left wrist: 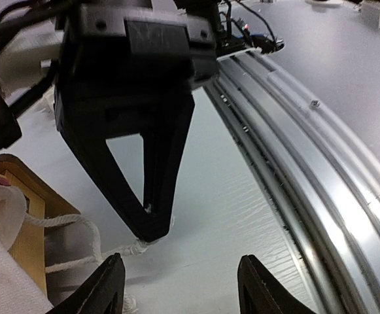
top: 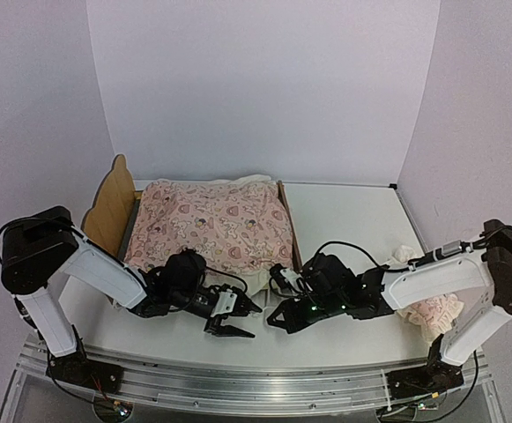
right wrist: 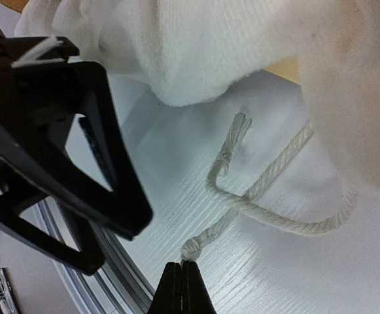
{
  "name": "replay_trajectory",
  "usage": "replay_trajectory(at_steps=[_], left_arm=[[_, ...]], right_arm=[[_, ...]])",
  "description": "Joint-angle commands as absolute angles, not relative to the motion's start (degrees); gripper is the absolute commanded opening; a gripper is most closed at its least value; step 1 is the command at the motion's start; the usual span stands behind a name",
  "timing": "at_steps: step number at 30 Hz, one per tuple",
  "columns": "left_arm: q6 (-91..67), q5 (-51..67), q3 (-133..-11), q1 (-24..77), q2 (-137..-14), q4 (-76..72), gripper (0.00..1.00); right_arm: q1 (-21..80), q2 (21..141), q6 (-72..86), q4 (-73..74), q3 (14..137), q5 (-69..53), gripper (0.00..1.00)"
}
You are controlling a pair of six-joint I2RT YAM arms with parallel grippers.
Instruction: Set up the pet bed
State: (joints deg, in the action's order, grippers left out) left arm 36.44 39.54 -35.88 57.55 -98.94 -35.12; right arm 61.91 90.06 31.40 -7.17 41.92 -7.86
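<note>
Top external: pet bed [top: 107, 210] lies left-right (headboard [top: 115, 189] left).

Left arm [top: 92, 264] and right arm [top: 432, 280]: same build. White tubular links; bulky black rounded joint housings at shoulder and elbow. Black base blocks [top: 79, 370] at the foot of each. Thin black cables [left wrist: 6, 19] loop loose off forearms and wrists. Small green lights [top: 311, 308] glow on the right wrist housing. Left gripper [top: 248, 321] and right gripper [right wrist: 182, 278]: matte black, boxy body. Fingers [left wrist: 154, 163] are hollow triangular frames, each narrowing to a blunt tip.
</note>
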Motion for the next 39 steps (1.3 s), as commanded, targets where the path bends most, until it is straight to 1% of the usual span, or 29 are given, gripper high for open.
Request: replay_trajectory(at_steps=[1, 3, 9, 14, 16, 20, 24, 29, 33, 36, 38, 39], left_arm=[[36.98, 29.36, -37.86, 58.09, -102.57, -44.22, 0.58], [34.88, 27.31, -38.15, 58.1, -103.49, -44.48, 0.57], [36.28, 27.06, -37.17, 58.52, -104.58, -49.95, 0.57], [39.36, 28.67, -37.77, 59.06, -105.85, -52.85, 0.59], [39.67, 30.49, -38.33, 59.06, -106.18, -52.55, 0.58], [40.42, 34.34, -39.1, 59.15, -106.89, -49.8, 0.48], [40.44, 35.18, -39.14, 59.15, -107.11, -50.08, 0.38], [40.5, 35.94, -39.96, 59.41, -107.69, -51.85, 0.33], [40.22, 35.66, -40.63, 59.7, -108.2, -51.76, 0.32], [40.08, 34.92, -40.69, 59.8, -108.28, -51.74, 0.29], [39.94, 34.16, -40.68, 59.75, -108.31, -52.06, 0.23], [39.85, 33.93, -40.67, 59.76, -108.28, -52.27, 0.17]], right_arm=[[61.56, 86.77, 32.85, -5.57, 40.82, -10.75, 0.0], [61.45, 86.4, 32.8, -5.21, 40.96, -10.99, 0.0], [61.28, 85.2, 32.75, -3.03, 42.87, -12.28, 0.0], [60.91, 85.0, 31.73, -1.28, 45.15, -13.65, 0.0], [60.57, 85.11, 31.8, -1.0, 45.55, -13.88, 0.0], [59.8, 84.42, 32.11, -1.01, 45.79, -13.46, 0.0], [59.27, 83.98, 32.15, -0.96, 45.74, -13.44, 0.0], [59.03, 84.58, 32.07, -0.99, 46.63, -14.44, 0.0], [58.92, 85.13, 32.01, -1.0, 46.98, -15.47, 0.0], [58.92, 85.17, 32.14, -1.04, 46.79, -15.91, 0.0], [58.85, 85.5, 32.29, -0.99, 46.82, -16.23, 0.0], [58.86, 85.66, 32.42, -0.98, 46.82, -16.42, 0.0]])
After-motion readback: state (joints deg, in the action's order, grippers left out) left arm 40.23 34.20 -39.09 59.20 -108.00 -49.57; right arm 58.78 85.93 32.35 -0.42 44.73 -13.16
